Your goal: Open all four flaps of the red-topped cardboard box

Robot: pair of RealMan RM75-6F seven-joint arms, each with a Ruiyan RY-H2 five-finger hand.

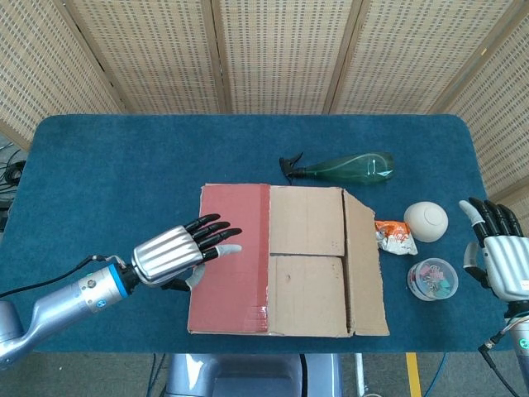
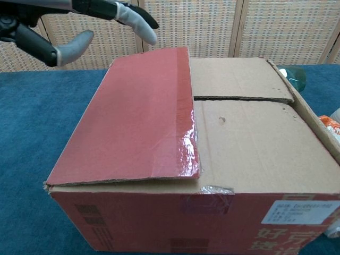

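Note:
The cardboard box (image 1: 285, 258) sits at the table's front middle. Its red left flap (image 1: 230, 256) lies nearly closed over the top, and the chest view shows this red flap (image 2: 135, 117) slightly raised. Two plain inner flaps (image 1: 306, 260) lie flat. The right flap (image 1: 364, 265) is tipped up and outward. My left hand (image 1: 178, 252) hovers open over the red flap's left edge, fingers spread and pointing right; its fingers (image 2: 127, 13) show at the chest view's top left, above the box. My right hand (image 1: 500, 252) is open at the far right, away from the box.
A green spray bottle (image 1: 343, 168) lies behind the box. Right of the box are an orange snack packet (image 1: 395, 237), a white ball (image 1: 426, 221) and a clear tub of clips (image 1: 432, 279). Blue cloth (image 1: 116, 178) covers the table; wicker screens stand behind.

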